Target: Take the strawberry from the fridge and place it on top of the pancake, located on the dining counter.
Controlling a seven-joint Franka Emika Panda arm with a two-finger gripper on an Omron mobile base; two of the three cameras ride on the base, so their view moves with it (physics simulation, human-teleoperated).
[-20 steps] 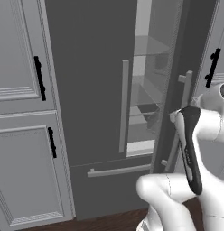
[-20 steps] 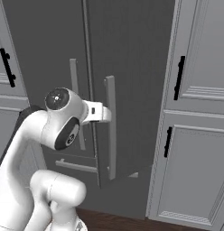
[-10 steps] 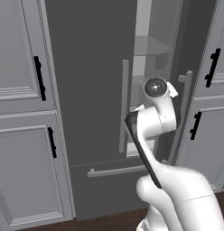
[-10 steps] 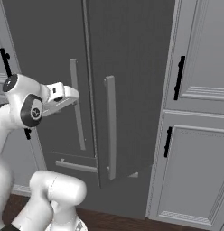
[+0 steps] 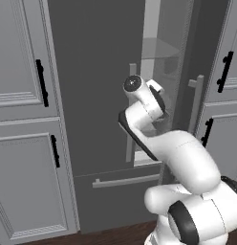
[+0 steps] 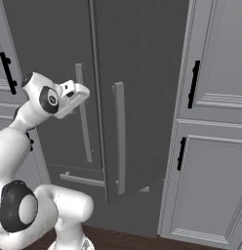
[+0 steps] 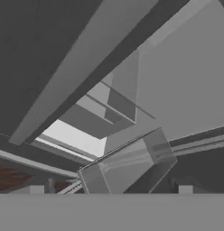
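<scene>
- The arm has swung left across the fridge [image 5: 101,86] front since a second ago; the hand now sits by the gap of the part-open right door.
- Gripper [image 6: 79,95] jaws look spread wide, holding nothing.
- Can't spot the strawberry yet, presumably inside.
- Earlier the door gap showed more shelves.

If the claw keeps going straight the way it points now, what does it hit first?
Probably the inner side of the part-open right door: the hand view looks through the door gap at a clear bin and shelves. Depth is unclear.
</scene>
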